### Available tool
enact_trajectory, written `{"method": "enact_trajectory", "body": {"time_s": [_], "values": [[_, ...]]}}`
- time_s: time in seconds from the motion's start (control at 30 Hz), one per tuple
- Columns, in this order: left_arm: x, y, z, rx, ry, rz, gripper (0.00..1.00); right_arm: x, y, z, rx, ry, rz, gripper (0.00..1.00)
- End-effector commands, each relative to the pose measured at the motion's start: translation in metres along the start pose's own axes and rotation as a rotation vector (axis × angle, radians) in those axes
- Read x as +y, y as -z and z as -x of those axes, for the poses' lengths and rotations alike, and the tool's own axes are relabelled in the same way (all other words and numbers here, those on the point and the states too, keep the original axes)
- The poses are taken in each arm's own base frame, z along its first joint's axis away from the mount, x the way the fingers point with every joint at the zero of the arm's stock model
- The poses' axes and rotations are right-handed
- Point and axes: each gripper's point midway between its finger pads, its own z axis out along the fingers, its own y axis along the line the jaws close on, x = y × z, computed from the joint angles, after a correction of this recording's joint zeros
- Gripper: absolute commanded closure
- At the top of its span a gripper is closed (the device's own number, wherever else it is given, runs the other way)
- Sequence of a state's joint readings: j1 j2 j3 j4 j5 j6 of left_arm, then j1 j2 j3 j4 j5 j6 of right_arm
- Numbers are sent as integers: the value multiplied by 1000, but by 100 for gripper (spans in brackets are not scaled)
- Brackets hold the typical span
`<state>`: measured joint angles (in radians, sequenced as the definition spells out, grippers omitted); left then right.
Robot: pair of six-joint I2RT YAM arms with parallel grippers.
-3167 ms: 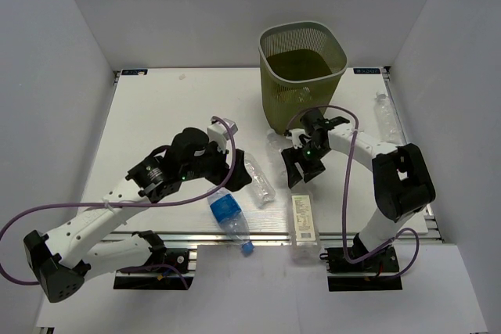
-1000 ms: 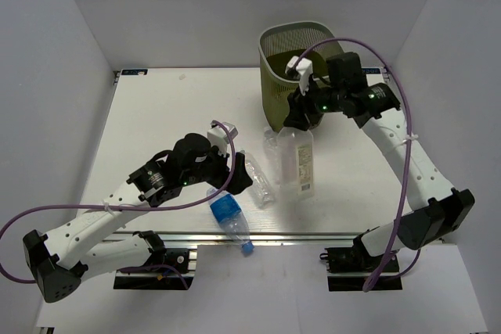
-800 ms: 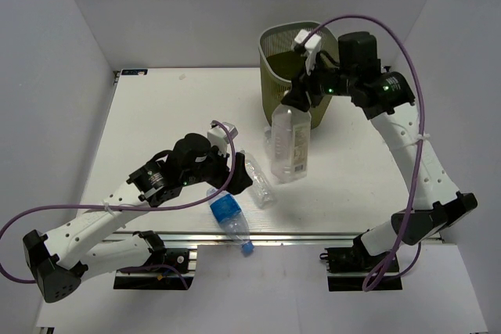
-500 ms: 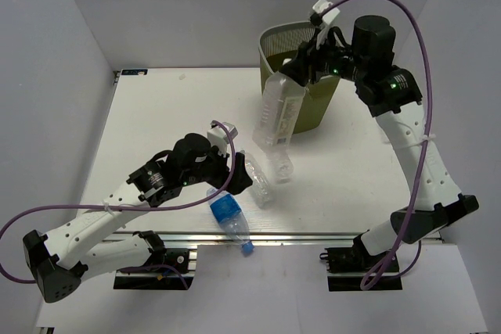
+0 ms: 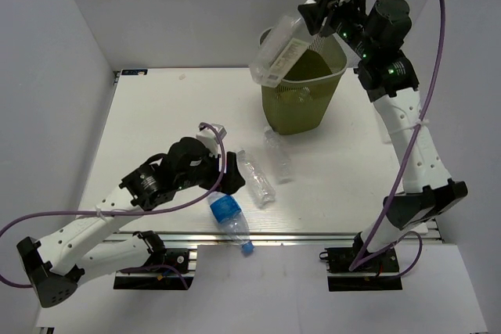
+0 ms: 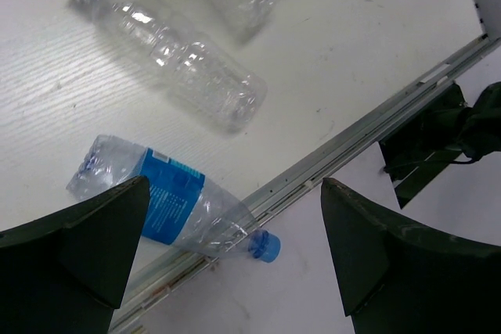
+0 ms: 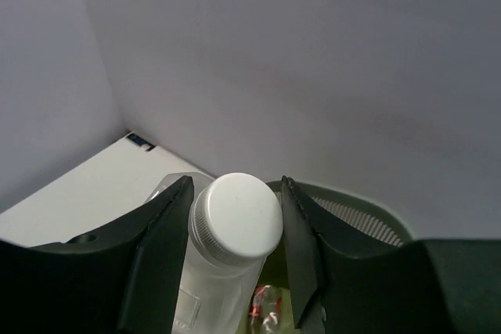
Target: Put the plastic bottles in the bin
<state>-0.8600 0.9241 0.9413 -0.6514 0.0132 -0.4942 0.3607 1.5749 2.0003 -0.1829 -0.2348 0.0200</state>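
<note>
Now: right pincer [image 5: 317,12] clamps pale-label bottle [image 5: 278,52] at neck, tilted high over bin [image 5: 297,111] rim for drop; left pincer [image 5: 228,179] gapes wide over blue-label bottle [image 6: 168,205] on counter [image 5: 156,115], poised for grab.

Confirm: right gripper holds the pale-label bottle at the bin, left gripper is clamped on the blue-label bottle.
Not quite. The left wrist view shows the left gripper open, the blue-label bottle lying free below it. The right gripper does hold the pale-label bottle at the bin.

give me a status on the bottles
Right gripper shut on large bottle, tilted above bin. Left gripper open over blue-label bottle. Nothing in the way.
</note>
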Motion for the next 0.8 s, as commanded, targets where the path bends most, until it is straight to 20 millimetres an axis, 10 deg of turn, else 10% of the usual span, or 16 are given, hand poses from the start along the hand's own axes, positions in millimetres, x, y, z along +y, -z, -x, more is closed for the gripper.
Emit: {"method": "enact_trajectory", "body": {"time_s": [0.0, 0.37, 0.4, 0.5, 0.77], "values": [[14, 4, -7, 23, 71, 98, 0, -33, 0, 55, -186, 46, -137, 100], [50, -3, -10, 92, 250, 418, 0, -132, -19, -1, -107, 162, -464, 100], [50, -6, -16, 117, 259, 432, 0, -133, -22, -5, -96, 169, -453, 92], [51, -22, -32, 186, 296, 477, 0, -132, -32, -33, 36, 217, -397, 10], [50, -33, -78, 295, 466, 596, 0, -166, 30, -42, 189, 240, -568, 10]]}}
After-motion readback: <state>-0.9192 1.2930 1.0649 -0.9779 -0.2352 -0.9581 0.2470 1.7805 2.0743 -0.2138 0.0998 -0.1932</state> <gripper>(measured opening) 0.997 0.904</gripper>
